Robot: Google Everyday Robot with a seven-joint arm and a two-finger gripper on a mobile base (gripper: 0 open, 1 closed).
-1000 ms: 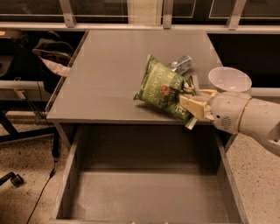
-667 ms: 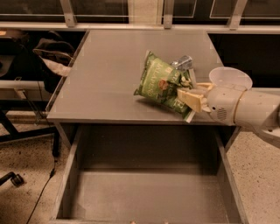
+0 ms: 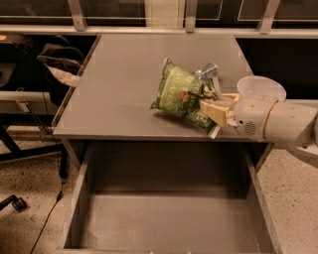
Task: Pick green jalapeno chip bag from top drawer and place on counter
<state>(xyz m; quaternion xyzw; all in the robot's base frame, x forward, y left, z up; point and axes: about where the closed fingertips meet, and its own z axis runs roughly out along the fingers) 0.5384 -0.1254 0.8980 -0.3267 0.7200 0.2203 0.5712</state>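
Observation:
The green jalapeno chip bag (image 3: 180, 94) sits tilted over the right part of the counter (image 3: 124, 84), its lower right corner between my fingers. My gripper (image 3: 214, 108), tan-fingered on a white arm coming in from the right, is opening around that corner. A crushed silver can (image 3: 207, 72) lies on the counter just behind the bag. The top drawer (image 3: 169, 218) is pulled out below the counter's front edge, and its grey floor is bare.
A white round rim (image 3: 261, 88) shows just behind my arm at the counter's right edge. A dark bag (image 3: 59, 62) and a chair frame stand to the left. A chair caster (image 3: 15, 203) rests on the floor. Metal rails (image 3: 189, 15) run along the back.
My gripper has moved a little left and farther over the counter, carrying the chip bag with it. The drawer has stayed open.

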